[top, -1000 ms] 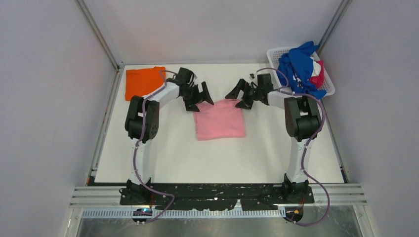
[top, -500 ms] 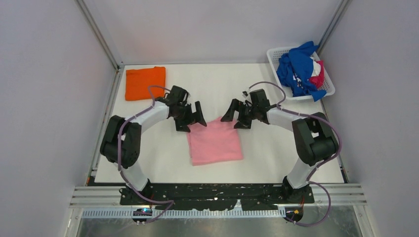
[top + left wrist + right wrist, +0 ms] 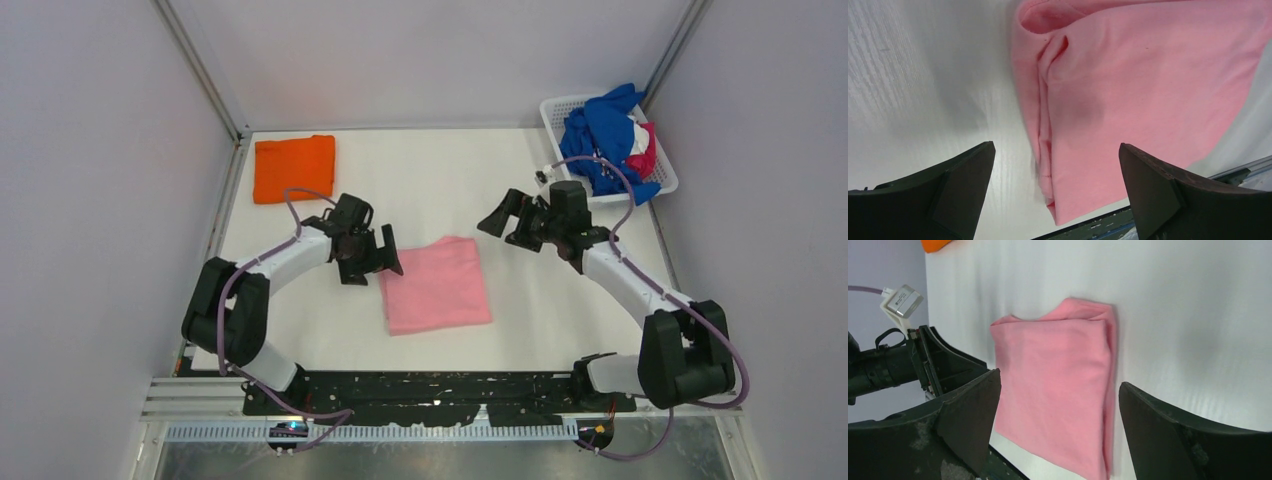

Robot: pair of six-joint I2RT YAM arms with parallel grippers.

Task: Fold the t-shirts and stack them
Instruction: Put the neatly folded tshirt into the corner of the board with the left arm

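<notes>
A folded light pink t-shirt point(image 3: 436, 285) lies flat on the white table, near the middle. It also shows in the left wrist view point(image 3: 1143, 85) and the right wrist view point(image 3: 1058, 385). My left gripper point(image 3: 375, 258) is open and empty just off the shirt's left edge. My right gripper point(image 3: 510, 221) is open and empty, to the right of and beyond the shirt, apart from it. A folded bright orange t-shirt point(image 3: 293, 167) lies at the far left. Royal blue point(image 3: 597, 140), magenta point(image 3: 645, 152) and white tees are heaped in the basket.
The white slatted basket point(image 3: 560, 105) stands at the far right corner. Metal frame rails run along the table's sides. The near edge carries the black base plate point(image 3: 440, 392) of the arms.
The pink shirt was drawn toward the near edge, then let go. My left gripper has moved left and nearer, off the shirt. My right gripper has pulled back to the right.
</notes>
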